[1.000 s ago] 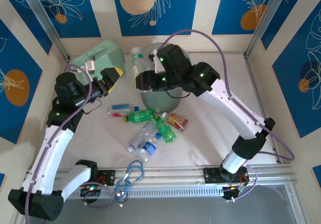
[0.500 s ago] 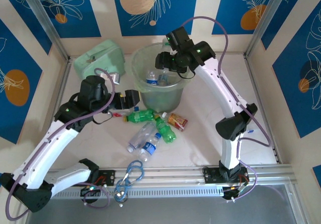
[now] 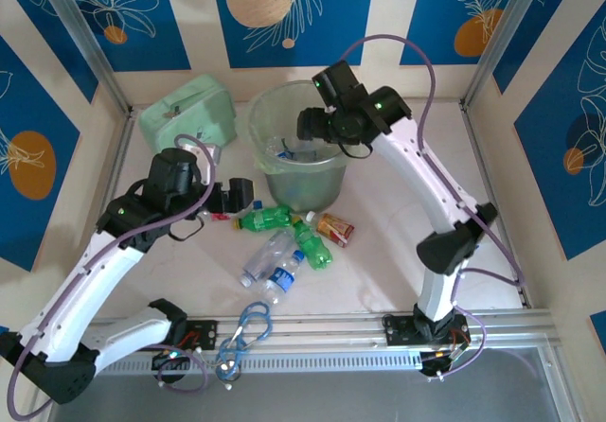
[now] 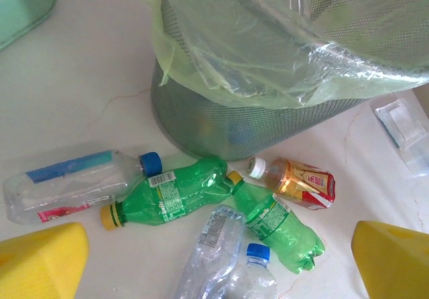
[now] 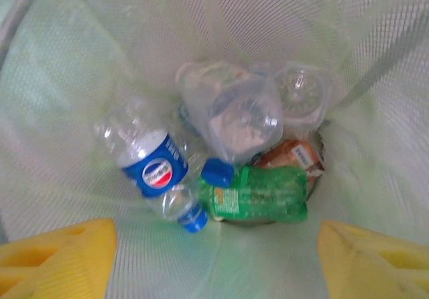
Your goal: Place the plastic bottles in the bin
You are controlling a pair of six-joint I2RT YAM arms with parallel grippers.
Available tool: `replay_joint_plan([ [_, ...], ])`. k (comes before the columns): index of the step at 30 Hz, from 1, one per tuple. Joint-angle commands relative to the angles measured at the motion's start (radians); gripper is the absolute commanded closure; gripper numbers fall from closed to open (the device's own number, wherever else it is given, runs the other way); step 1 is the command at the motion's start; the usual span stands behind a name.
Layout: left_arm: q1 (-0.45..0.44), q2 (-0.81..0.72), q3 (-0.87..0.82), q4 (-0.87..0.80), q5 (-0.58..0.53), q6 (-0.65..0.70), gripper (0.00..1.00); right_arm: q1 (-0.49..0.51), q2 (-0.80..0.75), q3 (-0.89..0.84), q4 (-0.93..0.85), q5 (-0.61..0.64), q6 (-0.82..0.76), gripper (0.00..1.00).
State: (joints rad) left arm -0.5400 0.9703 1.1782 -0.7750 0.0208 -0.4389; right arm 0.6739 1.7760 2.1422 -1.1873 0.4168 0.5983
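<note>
Bin: a round mesh bucket lined with a pale-green bag stood upright, with its open mouth facing up.
Right gripper: it hung over the bin's mouth. The wrist view showed its jaws spread wide with nothing between them.
Left gripper: it hung high at the near-left of the bin, jaws fully apart and empty.
Bottles in the bin: several lay at its bottom, among them a blue-labelled clear bottle and a blue-capped green bottle.
Bottles outside the bin: these lay on their sides just in front of its base.
- Clear blue-capped bottle
- Yellow-capped green bottle
- Second green bottle
- Small amber bottle
- Crumpled clear bottles
Handling: the bottles looked empty, so probably light. Their thin walls would likely dent, and the smooth round sides could roll or slip.
Hold: a grip across the labelled mid-body, square to the bottle's length, seemed safest. The capped neck looked stiffer but narrower.
</note>
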Motion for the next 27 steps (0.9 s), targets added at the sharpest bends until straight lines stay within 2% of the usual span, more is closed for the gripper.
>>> replay_joint_plan([
  [1,-0.005,-0.039,-0.052,0.016,-0.018,-0.005,0.0,0.067,-0.17,-0.153,0.008,0.084,0.012,0.21],
  [4,-0.004,-0.059,-0.113,0.06,-0.013,-0.042,0.0,0.126,-0.33,-0.368,0.029,0.124,0.06,0.2],
  [7,-0.005,-0.07,-0.163,0.089,-0.015,-0.081,0.0,0.181,-0.494,-0.617,0.08,0.098,0.109,0.17],
  [11,-0.003,-0.081,-0.206,0.116,-0.025,-0.117,0.03,0.161,-0.612,-0.927,0.196,-0.079,0.172,0.15],
  [15,0.003,-0.07,-0.21,0.109,-0.004,-0.117,0.03,0.137,-0.6,-1.112,0.336,-0.209,0.2,0.16],
  [18,0.008,-0.054,-0.201,0.081,-0.004,-0.112,0.06,0.169,-0.56,-1.164,0.4,-0.258,0.221,0.2],
  [27,0.022,-0.073,-0.284,0.147,0.021,-0.201,0.11,0.232,-0.391,-1.165,0.468,-0.268,0.285,0.26],
])
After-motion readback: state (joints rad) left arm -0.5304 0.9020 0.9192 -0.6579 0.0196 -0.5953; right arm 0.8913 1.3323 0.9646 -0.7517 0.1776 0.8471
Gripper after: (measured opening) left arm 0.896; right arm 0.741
